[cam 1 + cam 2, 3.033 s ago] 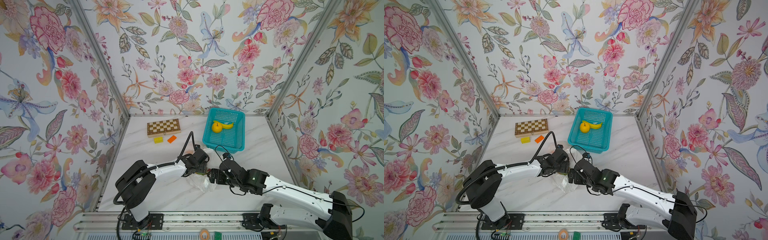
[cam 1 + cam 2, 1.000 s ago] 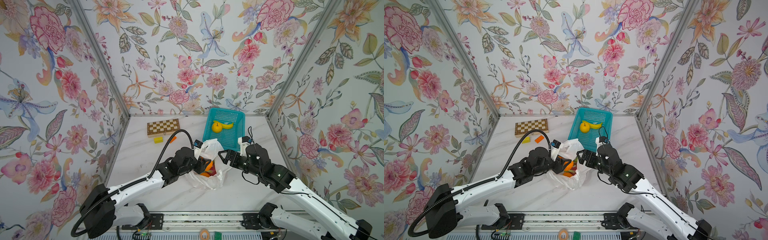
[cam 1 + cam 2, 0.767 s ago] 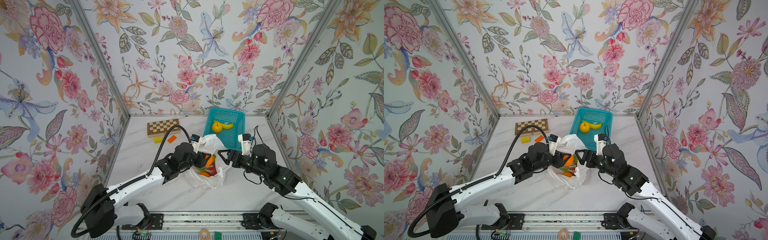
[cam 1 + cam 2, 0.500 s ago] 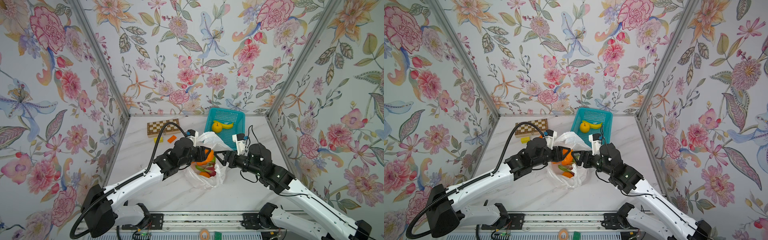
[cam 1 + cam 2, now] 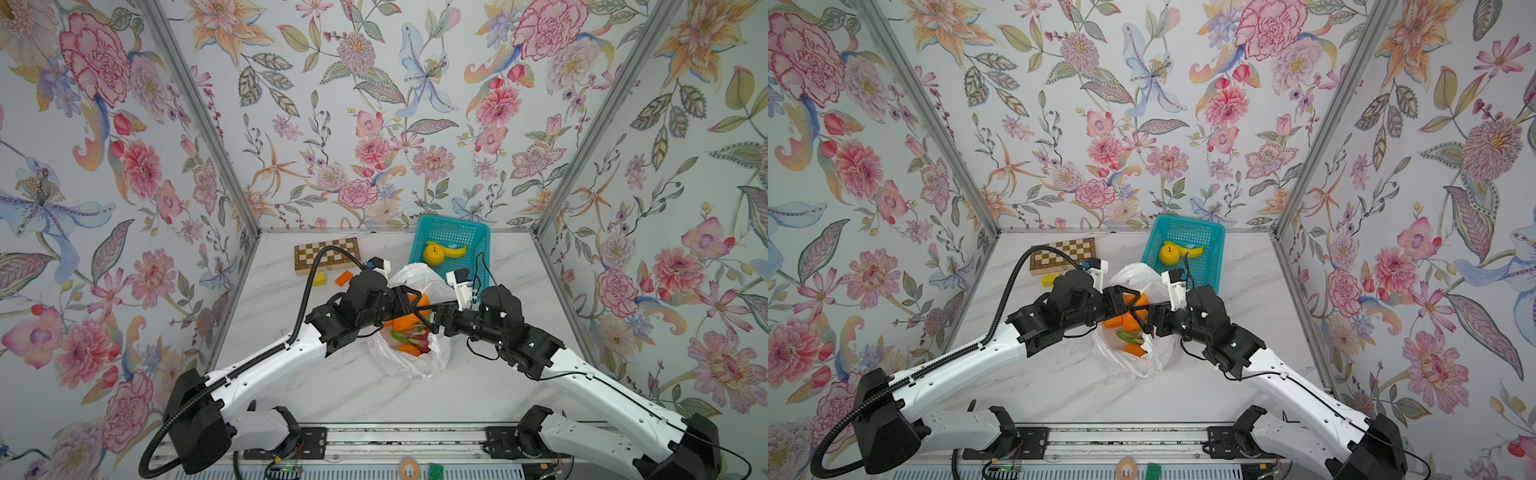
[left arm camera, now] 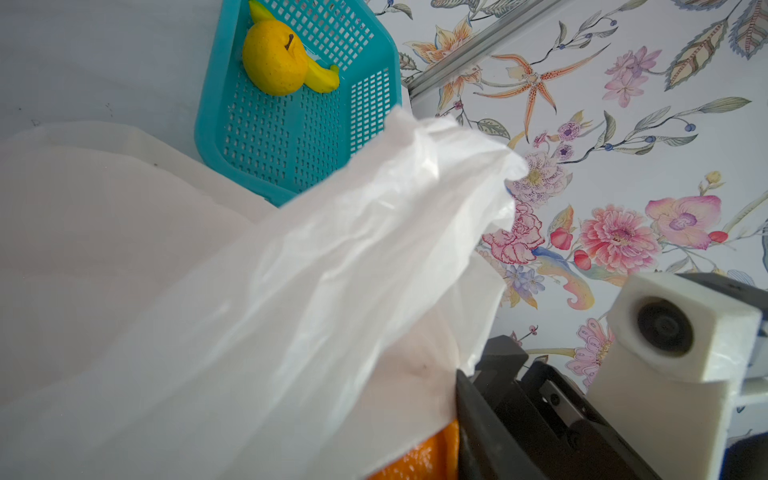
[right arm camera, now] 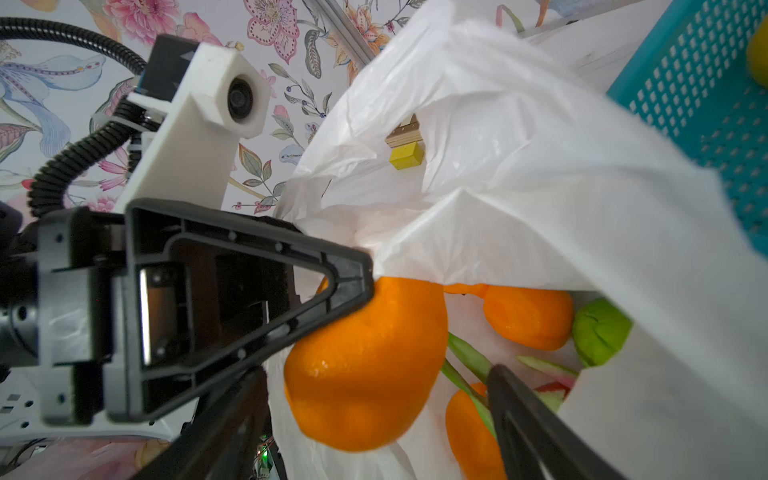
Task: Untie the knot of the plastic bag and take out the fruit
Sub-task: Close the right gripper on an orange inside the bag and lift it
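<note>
Top views: plastic bag point(image 5: 415, 365) sits just in front of the teal basket point(image 5: 457, 237), mouth gaping, no knot visible. The film is thin and slippery, so don't grab it. Take the fruit point(image 5: 407, 350) across its middle; it's firm, round, likely to roll. Left gripper point(image 5: 415, 307) is half spread around the big orange point(image 5: 420, 301) and looks clamped. Right gripper point(image 5: 432, 318) is spread wide and empty at the bag mouth.
Left wrist: film drapes most of the view, with a sliver of orange point(image 6: 419, 463) showing.
Right wrist: 1 left finger point(image 7: 340, 282) presses the orange; your right jaws straddle it.
</note>
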Motion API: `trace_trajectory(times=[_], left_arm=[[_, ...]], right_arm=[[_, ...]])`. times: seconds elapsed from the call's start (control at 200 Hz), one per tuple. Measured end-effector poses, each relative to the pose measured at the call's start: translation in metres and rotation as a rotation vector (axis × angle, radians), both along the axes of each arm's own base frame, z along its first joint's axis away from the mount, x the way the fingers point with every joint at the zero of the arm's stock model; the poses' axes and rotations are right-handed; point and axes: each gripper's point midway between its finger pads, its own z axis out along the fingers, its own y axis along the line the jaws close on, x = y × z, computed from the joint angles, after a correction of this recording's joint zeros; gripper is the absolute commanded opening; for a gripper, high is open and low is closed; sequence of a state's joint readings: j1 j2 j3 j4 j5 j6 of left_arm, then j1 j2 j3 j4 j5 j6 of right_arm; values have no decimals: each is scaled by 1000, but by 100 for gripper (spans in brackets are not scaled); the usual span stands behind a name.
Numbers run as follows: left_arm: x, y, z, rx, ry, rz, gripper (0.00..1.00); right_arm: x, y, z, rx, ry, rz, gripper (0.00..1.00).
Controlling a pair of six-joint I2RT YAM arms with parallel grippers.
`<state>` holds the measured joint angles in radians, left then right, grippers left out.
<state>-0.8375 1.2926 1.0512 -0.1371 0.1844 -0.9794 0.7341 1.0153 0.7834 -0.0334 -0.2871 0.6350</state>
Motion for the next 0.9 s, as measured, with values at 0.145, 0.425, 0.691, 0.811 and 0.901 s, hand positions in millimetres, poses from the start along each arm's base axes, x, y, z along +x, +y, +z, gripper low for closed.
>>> trace_trajectory(times=[0.145,0.425,0.691,0.811,0.901], left_arm=[[-1,-4,5,-34,21,-4,30],[0,-6,10,-58,19,-4,64],[0,-2,17,-52,-20,1,91],[1,6,26,-43,-58,22,97],[1,15,32,-27,-91,46,98]], right_arm=[[1,8,-1,9,-7,34,78],[4,15,0,33,-10,45,55],[6,14,8,64,-16,28,49],[3,10,10,76,-20,23,48],[-1,6,12,85,-21,17,48]])
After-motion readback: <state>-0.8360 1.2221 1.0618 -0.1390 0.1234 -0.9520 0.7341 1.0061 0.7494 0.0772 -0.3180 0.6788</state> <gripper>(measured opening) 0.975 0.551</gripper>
